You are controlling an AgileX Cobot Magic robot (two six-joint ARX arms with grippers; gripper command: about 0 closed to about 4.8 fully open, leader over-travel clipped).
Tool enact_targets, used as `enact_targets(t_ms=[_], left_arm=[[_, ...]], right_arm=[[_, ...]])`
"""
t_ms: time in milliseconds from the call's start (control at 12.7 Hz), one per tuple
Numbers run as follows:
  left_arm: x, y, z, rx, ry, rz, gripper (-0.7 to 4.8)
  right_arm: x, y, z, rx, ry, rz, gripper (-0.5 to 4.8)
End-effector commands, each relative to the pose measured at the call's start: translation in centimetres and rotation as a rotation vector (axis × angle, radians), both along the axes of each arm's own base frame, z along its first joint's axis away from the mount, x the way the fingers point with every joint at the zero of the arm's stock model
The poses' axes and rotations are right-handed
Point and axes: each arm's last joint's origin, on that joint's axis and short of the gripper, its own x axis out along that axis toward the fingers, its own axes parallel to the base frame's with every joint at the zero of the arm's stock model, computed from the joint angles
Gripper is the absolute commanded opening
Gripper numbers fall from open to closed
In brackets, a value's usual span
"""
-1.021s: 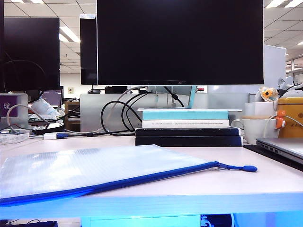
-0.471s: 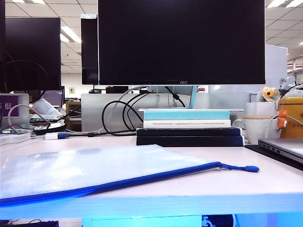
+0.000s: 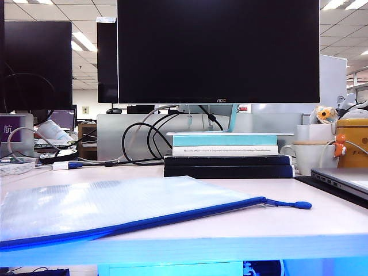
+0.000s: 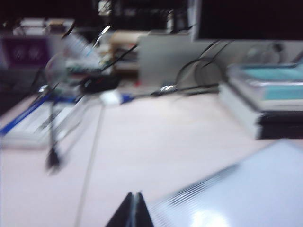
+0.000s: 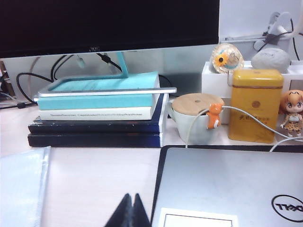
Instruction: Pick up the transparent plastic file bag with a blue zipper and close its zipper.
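Three views showed one desk scene. From the exterior view, the file bag lay flat on the pale desk, near its front edge, translucent white-blue with a fine grid. The zipper, a royal-blue strip, ran along the bag's near long edge and ended at the right in a small blue pull tab resting on the desk. Behind the bag stood a stack of books under a large dark monitor, with black cables to the left. A white mug and a yellow tin sat at the right, with a laptop in front of them. No arm appeared in this view.

From the left wrist view (blurred), the left gripper showed its dark fingers pressed together, holding nothing, above bare desk just beside a corner of the bag. A stack of papers lay well apart.

From the right wrist view, the right gripper also had its fingers pressed together and empty, hovering between an edge of the bag and the silver laptop. The books, the mug and the tin stood beyond.
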Motion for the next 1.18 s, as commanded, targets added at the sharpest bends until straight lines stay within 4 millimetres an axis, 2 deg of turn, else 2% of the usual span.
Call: enact_targets(t_ms=[79,314,628,864,1178], left_arm=[[0.2,1.4,-0.6,-0.041,0.002,0.045,-0.05],[0.2,1.7,-0.9,-0.031,0.032,0.074,-0.04],[0.2,1.7,-1.0,-0.033,0.036,0.083,-0.03],[0.2,1.7,-1.1,-0.031,0.056,0.079,-0.03],[0.2,1.7,-1.1,-0.031,0.056,0.079,-0.03]], right_arm=[[0.1,0.0,-0.8,0.017,0.072,-0.109,-0.01],[0.0,-0.1,-1.7,0.095,0.158,-0.257,-0.01],[0.0,0.0,-1.2,0.204,0.114,-0.244,0.04],[0.0,0.0,-2.0,0.189,0.198,-0.249,0.04],[0.0,0.0,-2.0,0.190,0.194,-0.249,0.04]])
